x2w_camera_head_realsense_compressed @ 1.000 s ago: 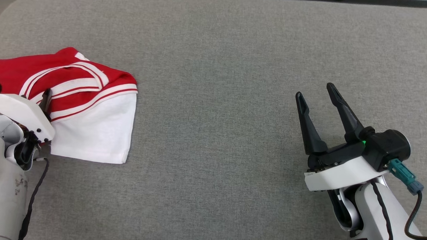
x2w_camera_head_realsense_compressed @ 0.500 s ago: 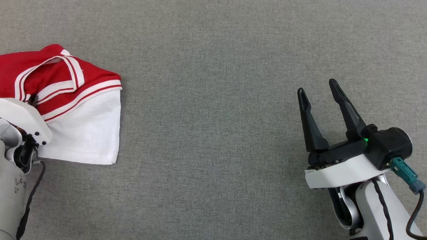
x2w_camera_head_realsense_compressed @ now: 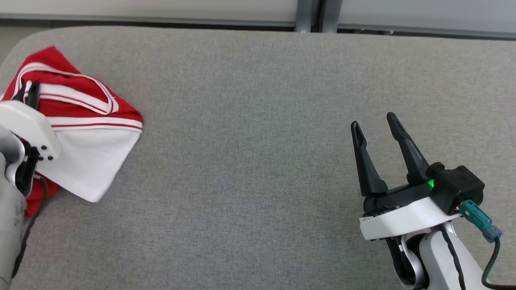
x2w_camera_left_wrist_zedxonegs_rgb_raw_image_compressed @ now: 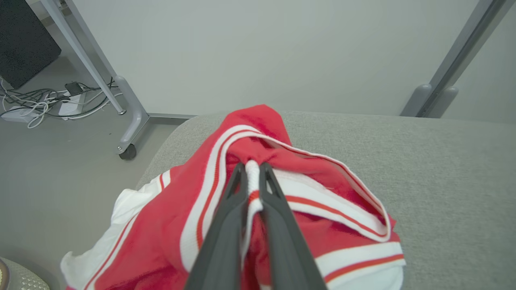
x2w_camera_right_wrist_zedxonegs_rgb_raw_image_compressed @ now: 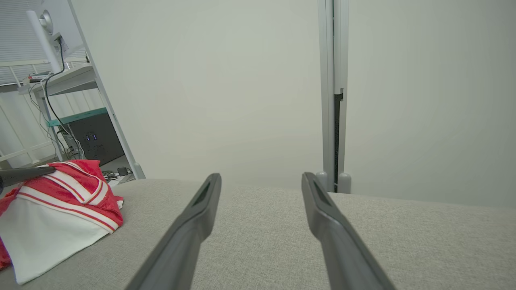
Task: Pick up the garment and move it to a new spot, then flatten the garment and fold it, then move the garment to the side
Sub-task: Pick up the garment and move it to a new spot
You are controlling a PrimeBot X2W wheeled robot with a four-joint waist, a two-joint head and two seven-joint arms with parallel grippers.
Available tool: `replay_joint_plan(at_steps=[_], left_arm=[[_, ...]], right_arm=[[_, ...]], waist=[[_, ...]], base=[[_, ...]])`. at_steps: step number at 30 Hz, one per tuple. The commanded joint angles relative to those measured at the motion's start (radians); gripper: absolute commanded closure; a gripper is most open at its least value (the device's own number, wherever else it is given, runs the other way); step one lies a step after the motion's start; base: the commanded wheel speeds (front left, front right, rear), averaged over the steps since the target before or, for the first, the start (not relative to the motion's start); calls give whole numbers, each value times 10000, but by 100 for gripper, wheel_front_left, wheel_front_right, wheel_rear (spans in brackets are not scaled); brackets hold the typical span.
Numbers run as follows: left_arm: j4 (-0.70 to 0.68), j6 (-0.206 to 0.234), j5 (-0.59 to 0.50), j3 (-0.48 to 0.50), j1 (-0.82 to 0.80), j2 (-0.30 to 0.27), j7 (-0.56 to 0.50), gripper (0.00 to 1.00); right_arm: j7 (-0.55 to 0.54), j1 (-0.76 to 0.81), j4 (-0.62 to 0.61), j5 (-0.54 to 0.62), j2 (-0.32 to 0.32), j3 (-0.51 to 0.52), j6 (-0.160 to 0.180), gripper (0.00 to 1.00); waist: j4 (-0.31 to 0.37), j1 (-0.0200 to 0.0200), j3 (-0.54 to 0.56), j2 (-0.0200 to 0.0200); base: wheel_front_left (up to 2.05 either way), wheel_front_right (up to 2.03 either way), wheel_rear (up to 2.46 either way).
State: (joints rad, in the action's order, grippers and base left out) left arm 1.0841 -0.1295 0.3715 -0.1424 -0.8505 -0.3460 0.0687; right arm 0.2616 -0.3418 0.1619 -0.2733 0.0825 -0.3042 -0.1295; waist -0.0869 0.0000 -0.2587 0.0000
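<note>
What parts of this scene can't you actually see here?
- Head view: left side of the shirt, hidden behind the left arm.
- Left wrist view: the shirt's near end, cut off by the bottom edge; the left claw covers part of the trim it pinches.
- Every view: the shirt's underside.

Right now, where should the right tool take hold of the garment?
Probably the white corner of the garment, hanging down from the lifted cloth. Bring the open right tool in low from the robot's right: that corner faces it, clear of where the left tool pinches.
</note>
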Motion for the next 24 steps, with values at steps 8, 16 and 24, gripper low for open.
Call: replay_joint_plan(at_steps=[8, 16, 24], left_arm=[[-2574, -9, 750, -922, 23, -566, -933, 100], [-7207, 260, 1537, -1230, 1455, -495, -2174, 100], [-10203, 1212, 1674, -1803, 3550, 486, -2321, 100]], right_arm=[[52, 445, 59, -167, -165, 234, -21, 0], [52, 744, -38, -131, -255, 552, -21, 0], [52, 671, -207, -143, -276, 587, -21, 0]], waist=[[494, 0, 1067, 0], [1177, 0, 1539, 0], [2004, 0, 1363, 0]], base=[[0, 0, 0], [0, 0, 0], [0, 0, 0]])
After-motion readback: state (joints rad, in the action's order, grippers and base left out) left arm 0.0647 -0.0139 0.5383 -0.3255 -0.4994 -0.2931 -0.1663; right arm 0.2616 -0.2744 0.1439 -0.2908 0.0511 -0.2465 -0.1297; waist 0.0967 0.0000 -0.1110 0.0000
